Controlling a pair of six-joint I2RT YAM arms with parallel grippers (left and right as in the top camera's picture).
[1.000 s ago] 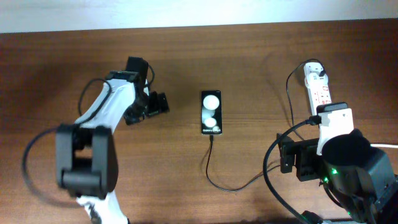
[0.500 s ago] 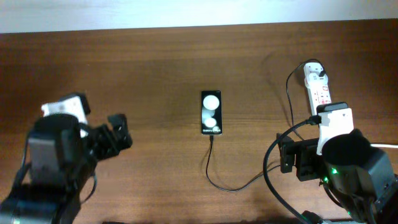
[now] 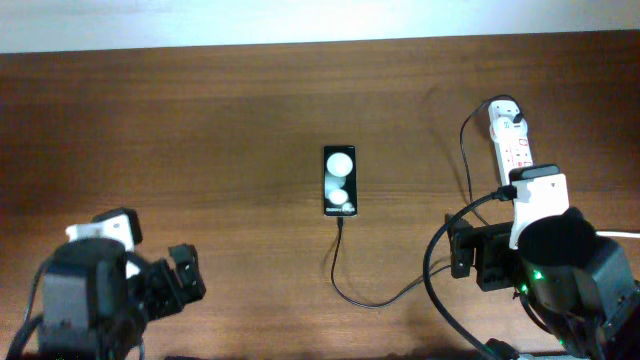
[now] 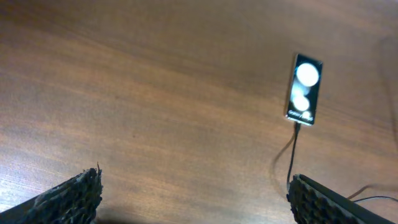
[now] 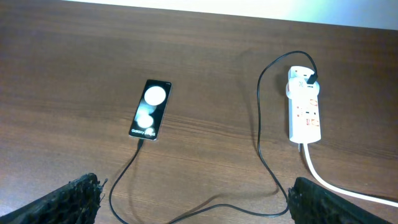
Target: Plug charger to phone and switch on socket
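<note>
Overhead view of a brown wooden table (image 3: 200, 110). A black smartphone (image 3: 339, 181) lies flat at the centre, long side running 12 to 6 o'clock, with two white circles on its glossy face.

A thin black charger cable (image 3: 345, 280) meets the phone's 6 o'clock end. It loops down toward 5 o'clock, passes under the right arm, then climbs to the far end of a white power strip (image 3: 512, 140) at 2 o'clock. The strip lies well apart from the phone and has red marks on its face. Its thick white cord (image 5: 336, 183) trails off toward 4 o'clock. Whether its switches are on cannot be told.

The left gripper (image 3: 185, 280) sits at 8 o'clock, well away from the phone. In the left wrist view its jaws are spread wide with only bare table between them. The right gripper (image 3: 465, 250) sits at 4 o'clock, just beside the cable. Its jaws are also spread wide and hold nothing.
</note>
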